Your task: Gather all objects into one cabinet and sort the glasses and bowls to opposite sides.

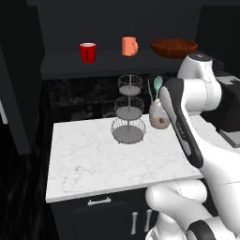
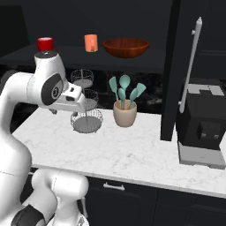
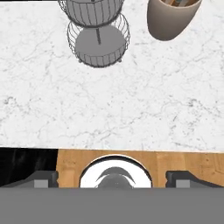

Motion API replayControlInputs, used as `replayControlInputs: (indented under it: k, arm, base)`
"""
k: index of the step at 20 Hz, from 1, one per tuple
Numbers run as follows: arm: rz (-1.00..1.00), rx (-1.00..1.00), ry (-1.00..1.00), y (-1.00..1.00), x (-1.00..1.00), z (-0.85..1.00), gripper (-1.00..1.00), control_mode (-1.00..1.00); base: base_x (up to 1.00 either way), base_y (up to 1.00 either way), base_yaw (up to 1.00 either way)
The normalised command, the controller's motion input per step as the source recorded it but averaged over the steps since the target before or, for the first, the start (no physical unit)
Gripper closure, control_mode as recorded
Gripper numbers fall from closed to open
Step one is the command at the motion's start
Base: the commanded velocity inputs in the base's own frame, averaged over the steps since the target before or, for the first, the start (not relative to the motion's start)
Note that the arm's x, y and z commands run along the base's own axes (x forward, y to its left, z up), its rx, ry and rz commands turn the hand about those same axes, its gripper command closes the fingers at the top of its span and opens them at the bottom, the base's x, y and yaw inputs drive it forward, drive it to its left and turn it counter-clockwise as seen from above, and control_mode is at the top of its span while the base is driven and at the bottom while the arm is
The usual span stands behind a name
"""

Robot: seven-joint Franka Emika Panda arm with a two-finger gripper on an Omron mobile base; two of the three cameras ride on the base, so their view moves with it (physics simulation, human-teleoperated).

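White arm: gripper (image 3: 112, 177) is hanging open and empty, facing down over the marble surface (image 1: 93, 159).
Wire stand (image 3: 98, 41): sitting at twelve o'clock.
Shelf: red mug (image 1: 87, 52), orange cup (image 1: 129, 46) and bowl (image 1: 173, 47) are standing farther, up at twelve.

The crock (image 1: 158, 115) is partly hidden by the arm; the wire stand (image 3: 97, 33) is cut off at the hand view's top edge.
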Motion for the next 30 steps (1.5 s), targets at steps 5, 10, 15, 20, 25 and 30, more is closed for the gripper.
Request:
replayControlInputs:
  k: [5,10,15,20,25,30]
  arm:
    - [-0.03,0.0,0.0,0.0,-0.86,0.23,-1.0,-1.0]
    - [0.0,0.0,0.0,-0.01,-0.43,0.33,-1.0,-1.0]
    - [0.0,0.0,0.0,-0.05,-0.47,0.22,-1.0,-1.0]
    - [0.0,0.0,0.0,0.0,-0.4,0.04,-1.0,-1.0]
    - [0.0,0.0,0.0,0.0,-0.31,0.0,-1.0,-1.0]
    - [0.0,0.0,0.0,0.0,0.0,0.0,-1.0,1.0]
  base:
    - [0.0,0.0,0.0]
    - [0.0,0.0,0.0]
    - [0.0,0.0,0.0]
    - [0.0,0.0,0.0]
    - [0.0,0.0,0.0]
    - [-0.85,-0.1,0.0]
